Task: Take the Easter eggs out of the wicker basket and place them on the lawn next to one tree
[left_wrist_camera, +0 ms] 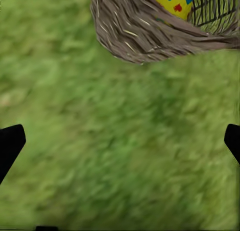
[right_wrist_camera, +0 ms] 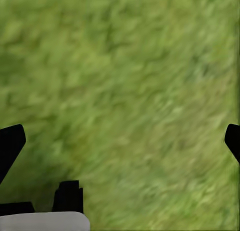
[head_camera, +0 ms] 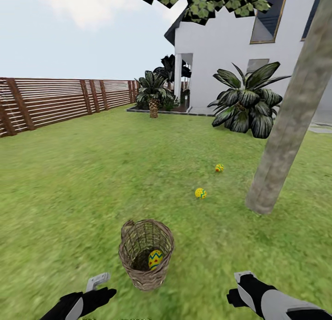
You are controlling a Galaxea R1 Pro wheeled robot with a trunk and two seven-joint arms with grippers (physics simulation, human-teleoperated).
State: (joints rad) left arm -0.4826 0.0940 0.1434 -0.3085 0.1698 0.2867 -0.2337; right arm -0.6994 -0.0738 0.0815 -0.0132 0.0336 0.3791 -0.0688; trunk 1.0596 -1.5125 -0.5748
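I saw the lawn [head_camera: 69,181] spread wide, closed by a slatted wooden fence [head_camera: 55,101] on the left and a white house [head_camera: 221,48] behind. The leaning trunk of the tree [head_camera: 288,121] stood at the right, with palm-like plants [head_camera: 246,103] beyond it. The wicker basket [head_camera: 146,255] stood upright on the grass between my two arms, and one egg [head_camera: 155,259] lay inside it. Two more eggs [head_camera: 200,193] lay on the grass near the trunk base, nothing between them and the basket. The left gripper [left_wrist_camera: 120,146] had its fingers spread wide above bare grass, just beside the basket wall. The right gripper [right_wrist_camera: 120,146] was also spread, over grass.
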